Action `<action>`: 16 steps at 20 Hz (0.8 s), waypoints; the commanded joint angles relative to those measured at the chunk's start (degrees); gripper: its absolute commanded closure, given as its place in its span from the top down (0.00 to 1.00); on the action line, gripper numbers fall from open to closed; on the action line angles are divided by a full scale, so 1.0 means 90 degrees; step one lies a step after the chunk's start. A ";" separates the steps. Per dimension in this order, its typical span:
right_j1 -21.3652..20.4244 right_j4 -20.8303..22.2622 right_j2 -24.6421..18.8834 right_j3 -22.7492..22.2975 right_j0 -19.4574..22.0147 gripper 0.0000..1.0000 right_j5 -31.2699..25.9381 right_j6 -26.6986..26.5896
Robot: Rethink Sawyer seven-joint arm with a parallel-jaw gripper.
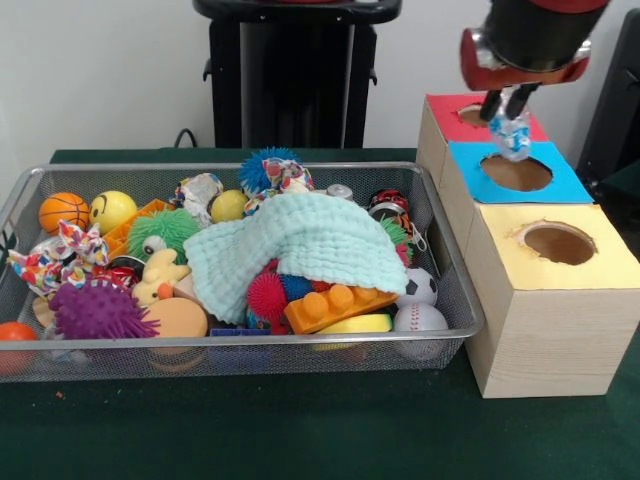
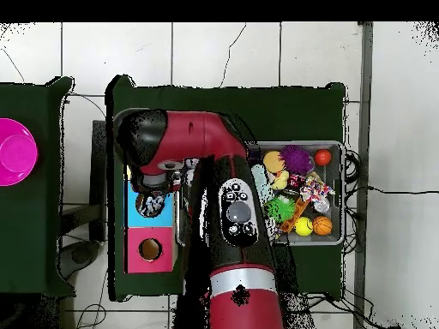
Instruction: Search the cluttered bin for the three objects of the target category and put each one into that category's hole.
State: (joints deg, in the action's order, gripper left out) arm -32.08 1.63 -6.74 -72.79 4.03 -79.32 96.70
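My gripper [image 1: 509, 108] is shut on a small transparent bottle [image 1: 513, 137] with a blue-and-white label. It holds the bottle just above the round hole [image 1: 516, 174] in the blue-topped box [image 1: 572, 186]. In the overhead view the bottle [image 2: 153, 204] shows over the blue top [image 2: 133, 206], below the gripper [image 2: 155, 176]. The wire mesh bin [image 1: 250, 167] stands to the left of the boxes, full of toys; it also shows in the overhead view [image 2: 342, 171]. No other bottle shows in it.
The red-topped box [image 1: 441, 108] stands behind the blue one and the yellow-topped box [image 1: 600, 268] in front. A mint cloth [image 1: 300, 245] covers the bin's middle, among spiky balls, an orange brick [image 1: 335, 305] and small sports balls. A pink bowl [image 2: 12, 152] lies on the side table.
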 commanded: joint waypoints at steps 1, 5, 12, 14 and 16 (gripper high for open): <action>0.0146 -0.0448 0.0120 -0.0340 -0.0125 0.00 0.0053 0.2213; 0.0287 -0.0555 0.0212 -0.0541 -0.0292 0.00 0.0476 0.2294; 0.0441 -0.0567 0.0291 -0.1120 -0.0487 0.00 0.1133 0.2390; 0.0503 -0.0606 0.0286 -0.1232 -0.0514 0.00 0.1423 0.2427; 0.0606 -0.0519 0.0327 -0.1191 -0.0565 0.00 0.1572 0.2411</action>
State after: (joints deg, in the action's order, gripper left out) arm -30.54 -2.04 -4.73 -77.11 -1.61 -69.92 103.47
